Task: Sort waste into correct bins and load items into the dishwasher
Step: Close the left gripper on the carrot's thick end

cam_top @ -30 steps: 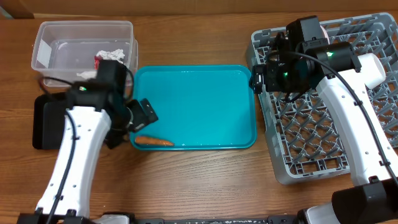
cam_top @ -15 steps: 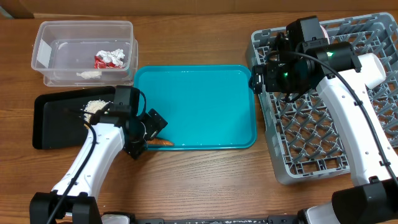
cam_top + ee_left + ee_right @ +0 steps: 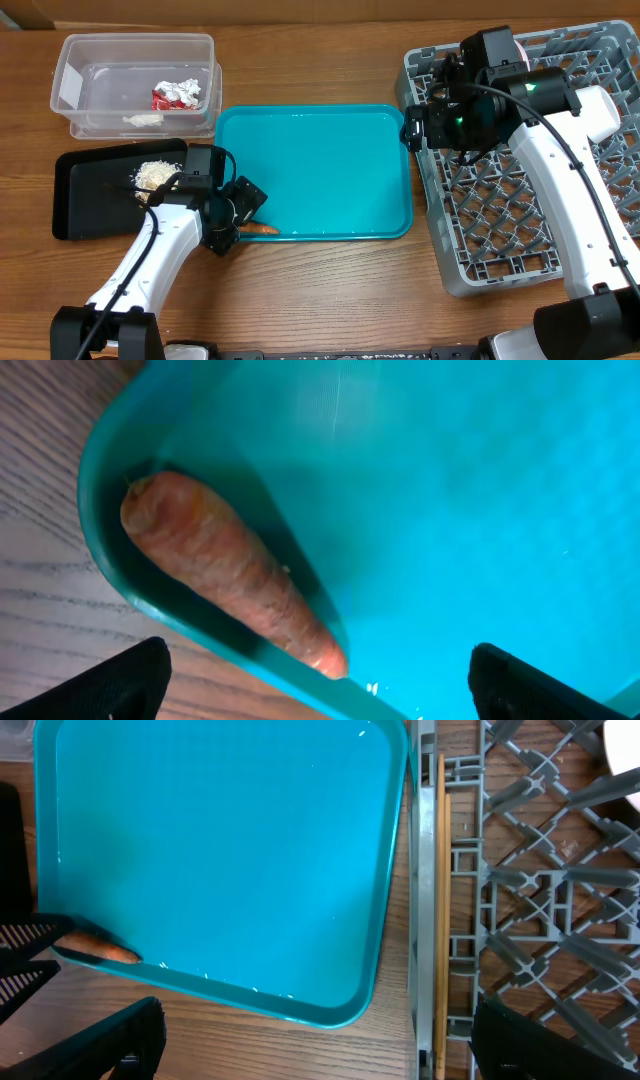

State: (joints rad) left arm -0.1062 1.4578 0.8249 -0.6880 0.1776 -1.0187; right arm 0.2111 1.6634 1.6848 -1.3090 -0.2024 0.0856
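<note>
Item: small orange carrot [image 3: 225, 575], the only waste left on the teal tray [image 3: 320, 170].
Position: lower left corner of the teal tray, lying flat along the rim; in the left wrist view it runs from upper left (blunt end) towards lower centre (pointed tip).
Left gripper [image 3: 320, 690]: released, jaws wide, nothing between them; poised just above the carrot, one finger over the wood, one over the tray.
Right gripper [image 3: 315, 1045]: released and empty, over the left edge of the dish rack [image 3: 500, 230], well apart from the carrot.
Handling, judged: light, stiff, not fragile. Round and tapered, so liable to roll or slip out towards the thin end; the tray surface glints as if wet.
Grasp point, judged: across the thicker middle, jaws square to its length, not at the tip.
Risk: the raised rim touches one flank, so the outer finger has little room.
Likely destination: black tray [image 3: 90, 195], already holding food scraps [image 3: 152, 173].
</note>
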